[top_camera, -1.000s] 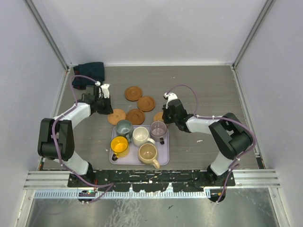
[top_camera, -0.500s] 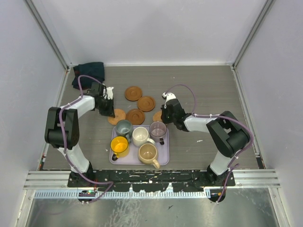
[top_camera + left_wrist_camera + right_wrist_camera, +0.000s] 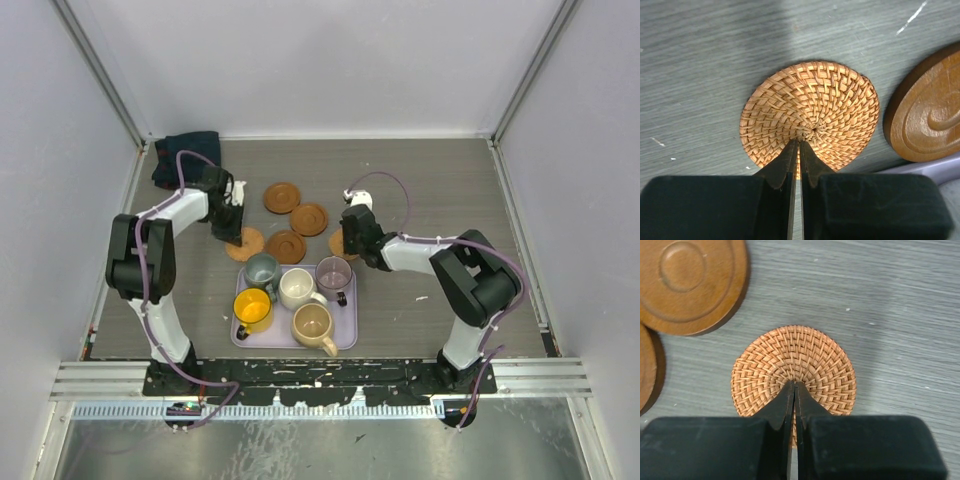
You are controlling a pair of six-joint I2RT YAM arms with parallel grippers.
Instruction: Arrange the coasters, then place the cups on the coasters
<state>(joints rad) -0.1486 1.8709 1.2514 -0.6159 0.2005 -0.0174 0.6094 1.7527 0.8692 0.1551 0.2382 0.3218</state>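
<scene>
I count three wooden coasters (image 3: 309, 218), two woven coasters (image 3: 810, 112) and five mugs (image 3: 297, 288). The left gripper (image 3: 799, 142) and right gripper (image 3: 794, 385) are both pressed together.

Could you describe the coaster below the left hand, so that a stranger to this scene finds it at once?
Find the lavender rectangular tray and look beyond its far left corner. There lies a round woven rattan coaster, with the shut left hand over its centre. Its neighbour is a smooth carved wooden coaster, and the only other woven coaster lies beyond the tray's far right corner.
</scene>
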